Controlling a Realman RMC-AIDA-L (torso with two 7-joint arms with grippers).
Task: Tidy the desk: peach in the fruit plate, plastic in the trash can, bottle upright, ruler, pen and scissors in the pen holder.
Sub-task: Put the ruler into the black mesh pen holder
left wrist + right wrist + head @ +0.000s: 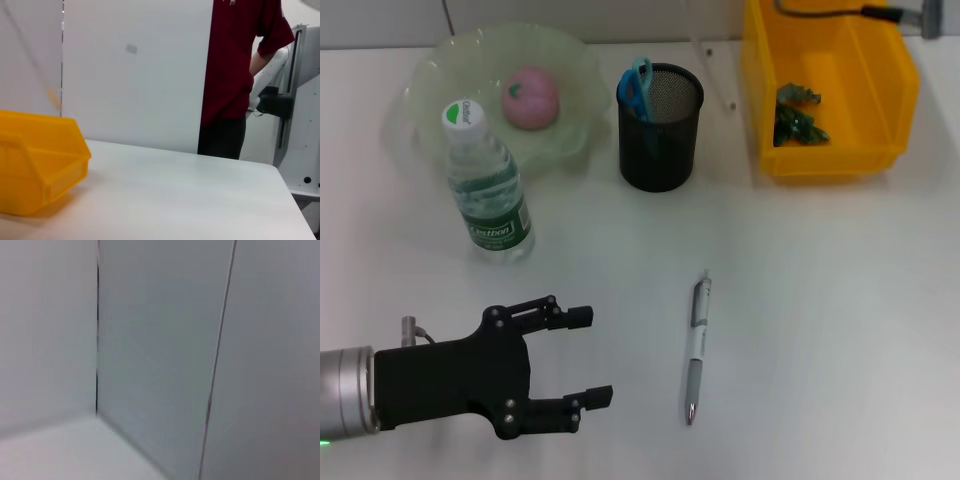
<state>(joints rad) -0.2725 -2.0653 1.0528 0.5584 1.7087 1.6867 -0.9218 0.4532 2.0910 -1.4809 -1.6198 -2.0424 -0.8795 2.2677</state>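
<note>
Left gripper (588, 357): lower left of the head view, fingers spread wide, holding nothing, pointing toward the pen, arm reaching in level from the left edge.
Bottle (487, 184): upright, left of centre, touching the fruit plate (430, 66), peach (530, 97) inside.
Pen holder (661, 127): upper centre, scissors (637, 87) inside.
Pen (696, 347): flat on the desk (840, 300), lower centre.
Trash can (835, 95): upper right, plastic (798, 113) inside.
Risk: the thin pen may roll or slip from a shallow pinch.
Right gripper: not in view.
</note>
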